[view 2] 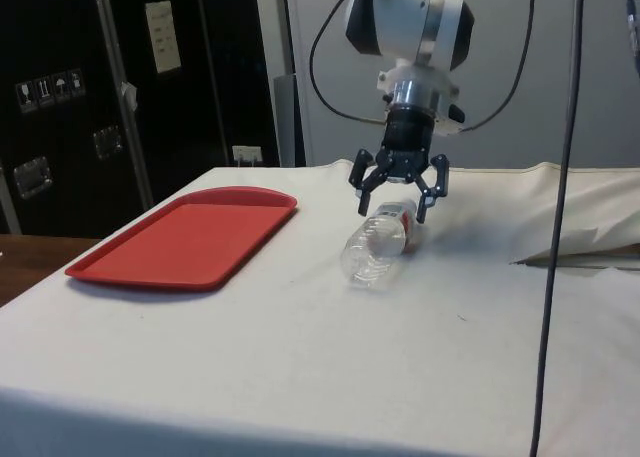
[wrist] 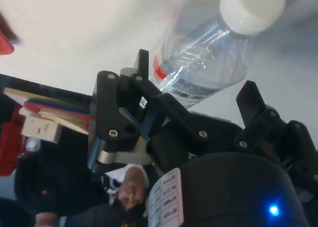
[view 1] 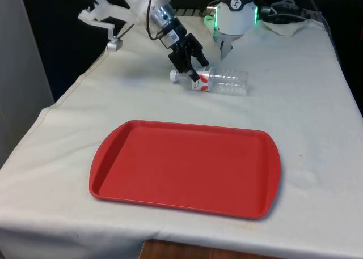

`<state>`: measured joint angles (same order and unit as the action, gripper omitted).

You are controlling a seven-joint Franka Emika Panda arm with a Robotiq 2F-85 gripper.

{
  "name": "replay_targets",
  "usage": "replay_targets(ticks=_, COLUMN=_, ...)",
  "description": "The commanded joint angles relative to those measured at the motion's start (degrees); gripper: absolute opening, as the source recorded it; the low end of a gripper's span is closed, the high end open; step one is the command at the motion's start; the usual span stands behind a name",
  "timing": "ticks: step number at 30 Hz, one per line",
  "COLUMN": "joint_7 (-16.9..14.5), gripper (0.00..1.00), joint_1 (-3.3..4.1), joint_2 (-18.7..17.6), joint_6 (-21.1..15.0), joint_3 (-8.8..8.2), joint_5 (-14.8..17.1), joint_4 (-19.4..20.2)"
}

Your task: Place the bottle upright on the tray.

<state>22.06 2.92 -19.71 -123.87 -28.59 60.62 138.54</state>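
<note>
A clear plastic bottle (view 1: 222,81) with a white cap (view 1: 174,75) and a red-and-white label lies on its side on the white cloth, beyond the red tray (view 1: 187,168). My gripper (view 1: 191,68) hangs open just above the bottle's neck end, one finger on each side of it. In the side view the gripper (view 2: 392,209) straddles the bottle (view 2: 376,245) without closing on it, and the tray (view 2: 190,239) lies apart from both. In the wrist view the bottle (wrist: 203,63) sits between the spread fingers (wrist: 143,58), with its cap (wrist: 252,8) pointing away.
Rumpled cloth and cables (view 1: 289,24) lie at the table's far end. A raised fold of cloth (view 2: 580,252) sits beside the bottle in the side view. Bare cloth separates bottle and tray. Part of a person (wrist: 130,189) shows behind the gripper.
</note>
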Motion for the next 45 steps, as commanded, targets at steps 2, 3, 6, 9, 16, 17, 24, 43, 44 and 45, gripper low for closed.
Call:
replay_targets(ticks=2, joint_7=-1.5, gripper=1.00, joint_1=-0.52, joint_2=-1.0, joint_6=1.7, joint_3=-0.11, joint_5=1.3, joint_4=-0.7)
replay_targets(ticks=3, joint_7=-1.9, gripper=1.00, joint_1=-0.52, joint_2=-1.3, joint_6=2.2, joint_3=-0.29, joint_5=1.7, joint_4=-0.9)
replay_targets(ticks=6, joint_7=-2.4, gripper=1.00, joint_1=-0.06, joint_2=-2.3, joint_6=3.2, joint_3=-0.86, joint_5=2.1, joint_4=-1.1)
replay_targets(ticks=9, joint_7=-3.5, gripper=1.00, joint_1=-0.29, joint_2=-3.1, joint_6=4.1, joint_3=-0.74, joint_5=3.6, joint_4=-1.5)
replay_targets(ticks=16, joint_7=-3.6, gripper=0.98, joint_1=-0.11, joint_2=-3.3, joint_6=4.5, joint_3=-1.03, joint_5=3.6, joint_4=-1.7)
replay_targets(ticks=17, joint_7=-3.6, gripper=0.90, joint_1=-0.11, joint_2=-3.3, joint_6=4.6, joint_3=-1.03, joint_5=3.6, joint_4=-1.7)
replay_targets(ticks=24, joint_7=-3.4, gripper=0.41, joint_1=-0.06, joint_2=-3.4, joint_6=4.8, joint_3=-1.15, joint_5=3.3, joint_4=-1.8)
replay_targets(ticks=43, joint_7=-1.9, gripper=0.14, joint_1=0.92, joint_2=-1.5, joint_6=4.3, joint_3=-1.83, joint_5=1.7, joint_4=-1.3)
replay_targets(ticks=44, joint_7=-1.1, gripper=0.14, joint_1=1.03, joint_2=-0.7, joint_6=4.2, joint_3=-1.89, joint_5=1.0, joint_4=-1.1)
replay_targets(ticks=45, joint_7=-1.1, gripper=0.14, joint_1=1.03, joint_2=-0.7, joint_6=4.2, joint_3=-1.89, joint_5=1.0, joint_4=-1.1)
